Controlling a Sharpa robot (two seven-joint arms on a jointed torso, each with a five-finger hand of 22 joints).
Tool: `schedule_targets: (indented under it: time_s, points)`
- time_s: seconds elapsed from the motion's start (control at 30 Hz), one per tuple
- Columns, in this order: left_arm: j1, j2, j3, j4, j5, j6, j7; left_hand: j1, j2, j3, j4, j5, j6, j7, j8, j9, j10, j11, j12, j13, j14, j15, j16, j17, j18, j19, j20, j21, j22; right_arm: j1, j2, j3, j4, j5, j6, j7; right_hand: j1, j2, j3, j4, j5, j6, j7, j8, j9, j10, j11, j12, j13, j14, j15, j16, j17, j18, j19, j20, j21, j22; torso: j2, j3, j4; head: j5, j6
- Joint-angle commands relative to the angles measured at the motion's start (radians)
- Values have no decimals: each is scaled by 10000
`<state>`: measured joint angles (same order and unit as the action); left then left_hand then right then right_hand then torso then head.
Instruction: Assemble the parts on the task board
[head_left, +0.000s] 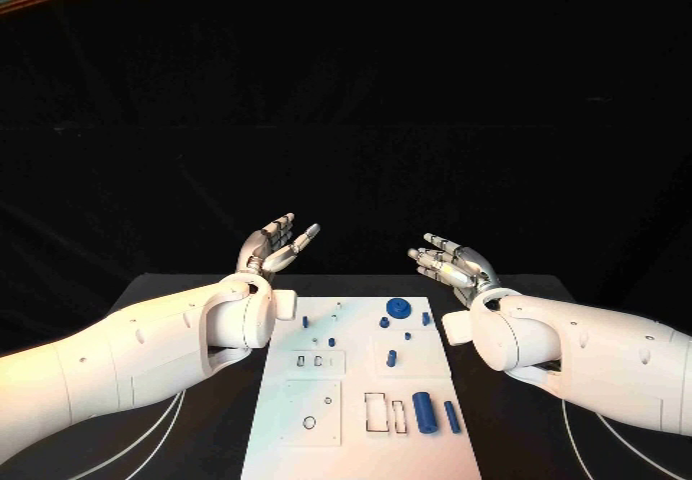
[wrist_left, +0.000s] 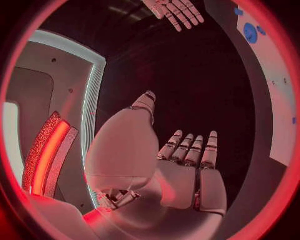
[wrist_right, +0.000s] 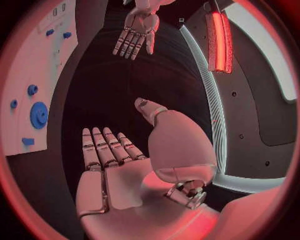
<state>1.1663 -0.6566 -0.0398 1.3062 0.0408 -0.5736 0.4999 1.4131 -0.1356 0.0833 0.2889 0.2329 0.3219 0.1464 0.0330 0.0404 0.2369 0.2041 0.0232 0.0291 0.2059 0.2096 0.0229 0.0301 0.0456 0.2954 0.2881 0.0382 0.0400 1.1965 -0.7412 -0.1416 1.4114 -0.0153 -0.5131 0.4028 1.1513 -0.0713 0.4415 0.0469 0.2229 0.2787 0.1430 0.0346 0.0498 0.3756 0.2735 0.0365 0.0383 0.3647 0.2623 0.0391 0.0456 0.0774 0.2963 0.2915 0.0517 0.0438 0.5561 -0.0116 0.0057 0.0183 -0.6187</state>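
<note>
The white task board (head_left: 361, 440) lies in the middle of the black table. Blue parts lie on it: a round gear (head_left: 398, 307) near the far edge, several small pegs (head_left: 391, 357) in the middle, and a thick cylinder (head_left: 424, 412) beside a thinner rod (head_left: 451, 416) at the near right. My left hand (head_left: 277, 246) is raised beyond the board's far left corner, fingers spread, holding nothing. My right hand (head_left: 453, 264) is raised beyond the far right corner, palm inward, fingers apart and empty. The gear (wrist_right: 39, 114) and the left hand (wrist_right: 136, 34) appear in the right wrist view; the right hand (wrist_left: 173, 10) in the left wrist view.
The board carries rectangular slots (head_left: 384, 412) and small holes (head_left: 309, 422) at its near half. Black table (head_left: 519, 450) runs along both sides of the board. Thin cables (head_left: 173, 430) curve across the table at the near left and right.
</note>
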Motion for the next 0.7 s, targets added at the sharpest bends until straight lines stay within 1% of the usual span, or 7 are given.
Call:
schedule_targets:
  time_s: [0.03, 0.17, 0.2, 0.27, 0.33, 0.43, 0.7]
  points:
    - [25, 34, -1, -31, 151, 797, 100, 201, -15, 6, 71, 56, 86, 960, 68, 15, 100, -1, 66, 14, 56, 98, 66, 21, 207, 57, 45, 37, 13, 118, 50, -89, -148, -371, 1664, -535, 181, -13, 76, -85, -16, 107, 1573, 70, 17, 104, -6, 27, 13, 116, 6, 37, 13, 174, 66, 10, 40, 17, 1, -2, 0, -1, 0]
    - [25, 34, -1, -31, 151, 797, 100, 323, 244, 247, 41, 35, 741, 1188, 222, 116, 838, 254, 166, 84, 1086, 324, 305, 188, 456, 304, 22, 109, 50, 227, 80, -192, -266, -413, 1959, -641, 780, -102, 240, -527, -286, 873, 1565, 261, 156, 1050, -44, 155, 91, 1141, -102, 242, 156, 271, 584, 3, 244, 110, 1, -2, 0, -1, 0]
    - [33, -354, -5, 248, 152, 812, 222, 431, 336, 470, 18, 45, 1435, 1270, 403, 224, 1581, 356, 265, 140, 1893, 279, 541, 317, 680, 757, 21, 221, 112, 273, -48, -193, -363, -2209, 1100, -539, 979, -111, 300, -663, -310, 1334, 1559, 386, 241, 1551, -89, 215, 122, 1750, -166, 378, 243, 342, 917, -3, 364, 166, 139, -50, -12, -16, -50]
    - [39, -494, -5, 374, 143, 784, 268, 492, 371, 714, -9, 34, 2225, 1296, 614, 346, 2664, 434, 365, 201, 2899, 273, 839, 467, 782, 1449, 39, 411, 196, 309, -68, -192, -402, -2843, 732, -584, 1255, -166, 390, -890, -229, 2566, 1534, 730, 469, 2738, -188, 360, 189, 3047, -309, 680, 422, 497, 1629, -17, 618, 276, 207, -66, -14, -22, -25]
    - [47, -617, -6, 474, 138, 869, 282, 581, 401, 911, -55, 5, 3605, 1252, 1003, 568, 5215, 383, 808, 372, 5319, 61, 1619, 900, 965, 3697, 37, 1139, 529, 361, -87, -191, -445, -3480, 517, -690, 1420, -304, 478, -1108, -120, 4029, 1434, 1186, 731, 4399, -340, 537, 258, 4532, -513, 999, 606, 694, 2846, -16, 1027, 442, 261, -67, -8, -49, -52]
    - [63, -750, -6, 606, 133, 965, 276, 587, 425, 1047, -67, -28, 4927, 1152, 1422, 787, 6558, 98, 1163, 459, 6546, -312, 2222, 1247, 1307, 4586, 7, 1591, 663, 428, -125, -190, -461, -4287, 424, -902, 1555, -397, 629, -1296, -160, 4908, 1331, 1427, 861, 5077, -457, 487, 263, 4919, -643, 1043, 621, 832, 3893, -24, 1371, 557, 357, -67, 13, -79, -33]
    - [112, -1216, -5, 1175, 113, 1424, 209, 755, 364, 1246, -120, -47, 5230, 1018, 1605, 833, 7125, -40, 1137, 428, 6707, -419, 2326, 1432, 1356, 4793, -5, 1650, 616, 641, -264, -181, -334, -6509, 578, -1481, 1688, -623, 932, -1531, -560, 5797, 1096, 1607, 923, 5969, -709, 356, 254, 5772, -916, 1226, 667, 1046, 4655, -82, 1736, 608, 628, -89, 43, -144, -10]
